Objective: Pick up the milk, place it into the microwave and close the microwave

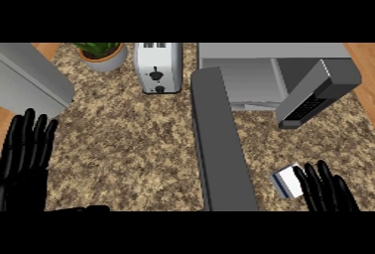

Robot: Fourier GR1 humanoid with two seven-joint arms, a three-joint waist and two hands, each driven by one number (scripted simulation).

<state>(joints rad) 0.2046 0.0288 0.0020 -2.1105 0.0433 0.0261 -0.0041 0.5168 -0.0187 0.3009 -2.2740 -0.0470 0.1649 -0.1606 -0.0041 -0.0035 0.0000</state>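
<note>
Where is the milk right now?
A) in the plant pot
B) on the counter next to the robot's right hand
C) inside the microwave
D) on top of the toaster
B: the milk sits on the counter right beside the right hand, outside the open microwave.

No text readable anywhere, keypad (308,106) on the microwave (253,79) showed only pale marks too small to make out, milk (286,182) bore a blue stripe, its print not legible.
</note>
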